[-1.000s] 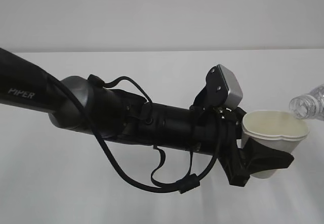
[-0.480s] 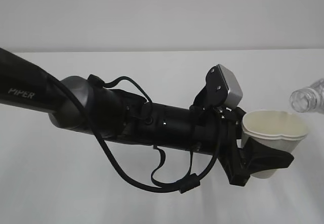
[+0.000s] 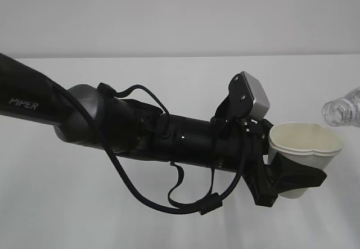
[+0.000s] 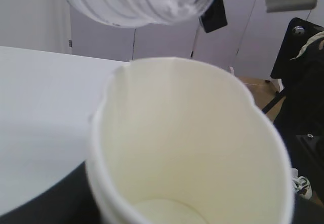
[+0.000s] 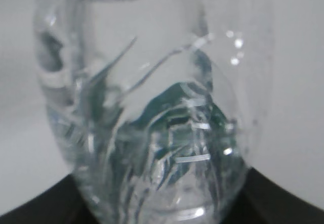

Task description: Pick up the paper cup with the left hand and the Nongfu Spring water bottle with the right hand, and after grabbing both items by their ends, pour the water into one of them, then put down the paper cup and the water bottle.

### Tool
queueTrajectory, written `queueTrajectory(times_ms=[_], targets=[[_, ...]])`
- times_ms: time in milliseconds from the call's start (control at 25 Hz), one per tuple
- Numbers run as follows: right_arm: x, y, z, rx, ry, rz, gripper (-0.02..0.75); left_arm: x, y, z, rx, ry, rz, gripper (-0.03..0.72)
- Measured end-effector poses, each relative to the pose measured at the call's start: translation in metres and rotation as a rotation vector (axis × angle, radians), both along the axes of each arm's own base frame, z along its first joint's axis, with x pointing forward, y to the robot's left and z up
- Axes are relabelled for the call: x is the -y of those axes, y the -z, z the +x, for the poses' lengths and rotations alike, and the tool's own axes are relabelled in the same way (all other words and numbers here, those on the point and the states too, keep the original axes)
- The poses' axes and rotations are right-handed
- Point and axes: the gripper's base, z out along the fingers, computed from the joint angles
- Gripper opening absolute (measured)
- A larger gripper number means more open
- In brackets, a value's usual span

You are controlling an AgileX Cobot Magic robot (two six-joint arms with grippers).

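Bottle [image 3: 343, 110] now higher, clear of cup [image 3: 305, 148] rim.

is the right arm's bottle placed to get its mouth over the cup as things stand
Probably yes. The water bottle is tilted, its open mouth just right of and slightly above the paper cup rim. The left tool holds the cup from below, so nothing blocks its open top.

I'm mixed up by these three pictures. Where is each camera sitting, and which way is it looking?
Exterior view: faces the table from the front, showing the left hand gripping the paper cup.
Left wrist view: sits behind the cup, looking into it; bottle above.
Right wrist view: sits close behind the bottle; dark jaws below.
Exterior and left wrist views share cup and bottle.
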Motion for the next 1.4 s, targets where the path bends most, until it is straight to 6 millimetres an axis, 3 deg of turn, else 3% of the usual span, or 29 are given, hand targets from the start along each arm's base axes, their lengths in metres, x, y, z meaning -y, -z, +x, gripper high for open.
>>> queueTrajectory(times_ms=[1400], targets=[[-0.0001,0.0000,0.0000,-0.002,-0.020,-0.039,0.402,0.0001,-0.0004,-0.0003,-0.003,0.003,-0.004,0.429]])
